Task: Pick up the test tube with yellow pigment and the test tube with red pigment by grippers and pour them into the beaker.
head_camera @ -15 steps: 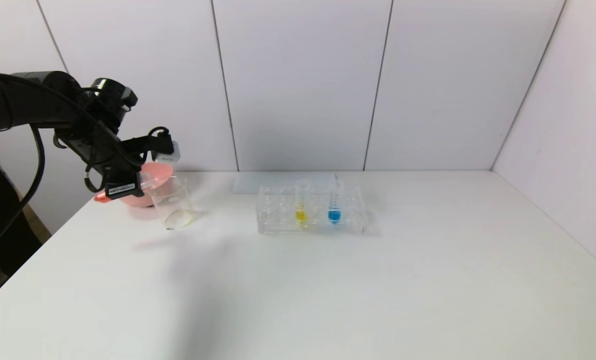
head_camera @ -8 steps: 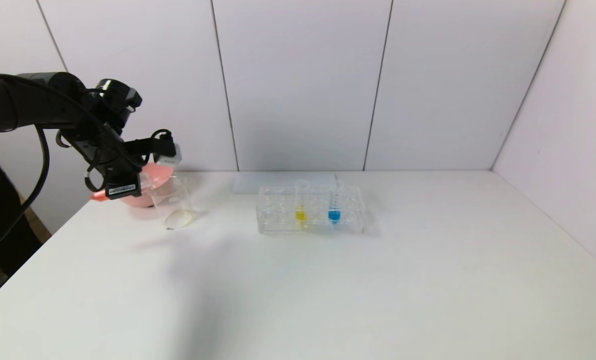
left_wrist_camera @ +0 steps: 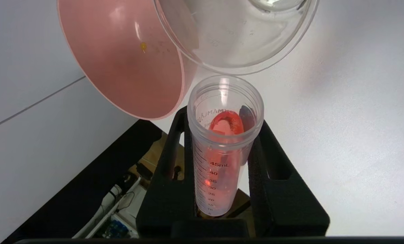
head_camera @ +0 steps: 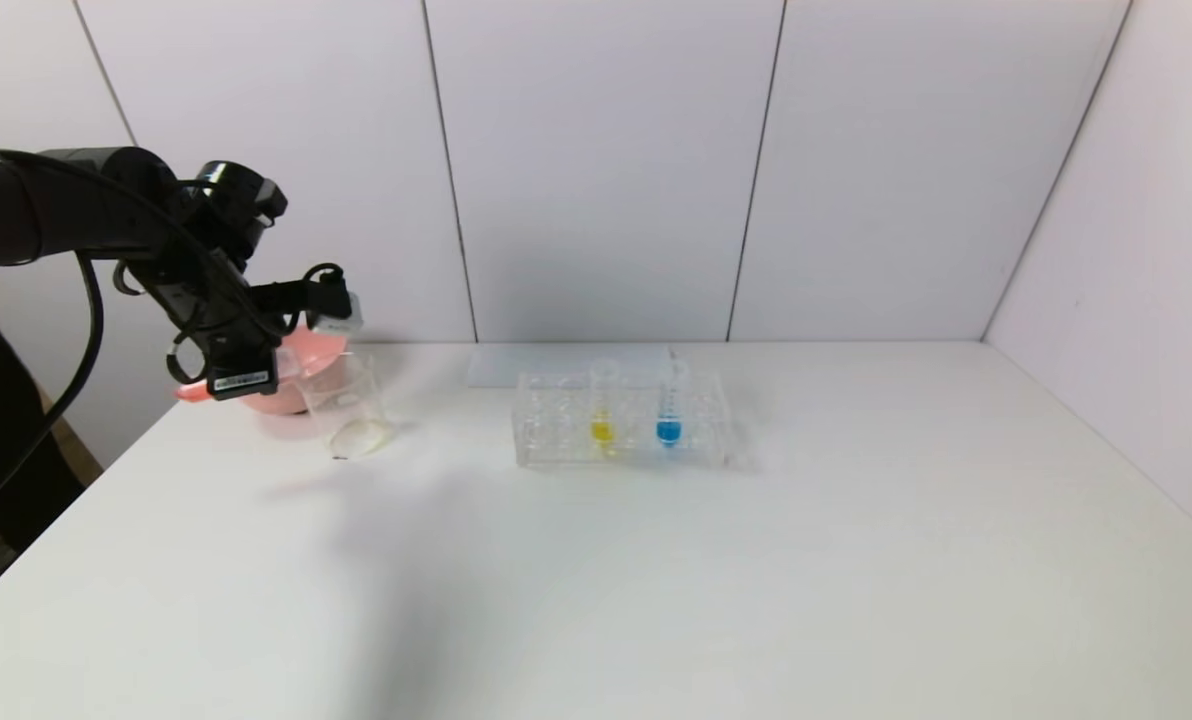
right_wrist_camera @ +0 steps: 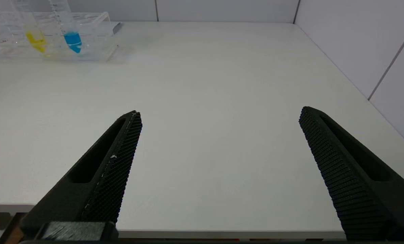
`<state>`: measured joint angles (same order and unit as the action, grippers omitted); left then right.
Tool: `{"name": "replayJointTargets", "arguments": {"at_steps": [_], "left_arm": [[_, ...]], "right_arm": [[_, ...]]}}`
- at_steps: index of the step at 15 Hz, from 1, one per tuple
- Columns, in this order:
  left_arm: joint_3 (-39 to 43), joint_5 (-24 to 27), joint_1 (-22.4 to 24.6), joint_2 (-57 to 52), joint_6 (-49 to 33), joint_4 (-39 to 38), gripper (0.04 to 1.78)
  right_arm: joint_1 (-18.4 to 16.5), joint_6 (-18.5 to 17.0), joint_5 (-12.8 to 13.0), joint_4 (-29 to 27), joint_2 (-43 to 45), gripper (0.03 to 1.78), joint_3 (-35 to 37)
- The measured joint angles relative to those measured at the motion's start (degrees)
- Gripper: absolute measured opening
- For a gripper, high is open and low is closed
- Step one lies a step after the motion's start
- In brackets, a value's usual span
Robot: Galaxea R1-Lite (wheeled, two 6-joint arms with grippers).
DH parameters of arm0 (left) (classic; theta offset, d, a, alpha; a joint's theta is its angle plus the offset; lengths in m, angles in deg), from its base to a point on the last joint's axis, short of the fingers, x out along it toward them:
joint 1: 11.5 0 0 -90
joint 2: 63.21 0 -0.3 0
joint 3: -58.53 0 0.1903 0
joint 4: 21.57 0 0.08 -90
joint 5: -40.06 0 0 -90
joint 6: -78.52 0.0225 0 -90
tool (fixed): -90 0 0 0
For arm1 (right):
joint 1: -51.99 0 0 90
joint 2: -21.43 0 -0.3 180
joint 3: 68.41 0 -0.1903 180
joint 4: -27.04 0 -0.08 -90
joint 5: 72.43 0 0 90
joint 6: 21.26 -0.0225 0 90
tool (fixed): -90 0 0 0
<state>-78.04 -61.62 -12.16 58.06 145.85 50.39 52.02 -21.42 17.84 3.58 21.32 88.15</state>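
While the left gripper (left_wrist_camera: 222,159) stays clamped on the test tube with red pigment (left_wrist_camera: 220,162), the tube lies tilted, its open mouth aimed at the beaker (head_camera: 346,405) beside the pink bowl (left_wrist_camera: 127,57). Its scale reads "45mL" and "40". The test tube with yellow pigment (head_camera: 602,412) stands upright in the rack (head_camera: 546,420). The right gripper (right_wrist_camera: 219,169) hangs spread wide over the table's (right_wrist_camera: 205,101) near edge.

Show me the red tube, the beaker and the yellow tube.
red tube (left_wrist_camera: 219,162), left wrist view, on its graduated wall between the fingers
beaker (head_camera: 348,405), head view, on its glass wall
yellow tube (head_camera: 602,430), head view, on the yellow liquid at its base
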Motion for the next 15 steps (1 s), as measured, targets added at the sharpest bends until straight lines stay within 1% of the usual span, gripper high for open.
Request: {"name": "replayJointTargets", "arguments": {"at_steps": [7, 12, 15], "left_arm": [[0.0, -1.9, -0.8, 0.0, 0.0, -0.1, 0.45], [0.0, -2.0, -1.0, 0.3, 0.0, -0.1, 0.45], [0.0, -4.7, -1.2, 0.5, 0.5, -0.1, 0.45]], "right_arm": [[0.0, 0.0, 0.0, 0.0, 0.0, 1.70, 0.0], [0.0, 0.1, 0.0, 0.0, 0.0, 1.70, 0.0], [0.0, 0.0, 0.0, 0.0, 0.0, 1.70, 0.0]]}}
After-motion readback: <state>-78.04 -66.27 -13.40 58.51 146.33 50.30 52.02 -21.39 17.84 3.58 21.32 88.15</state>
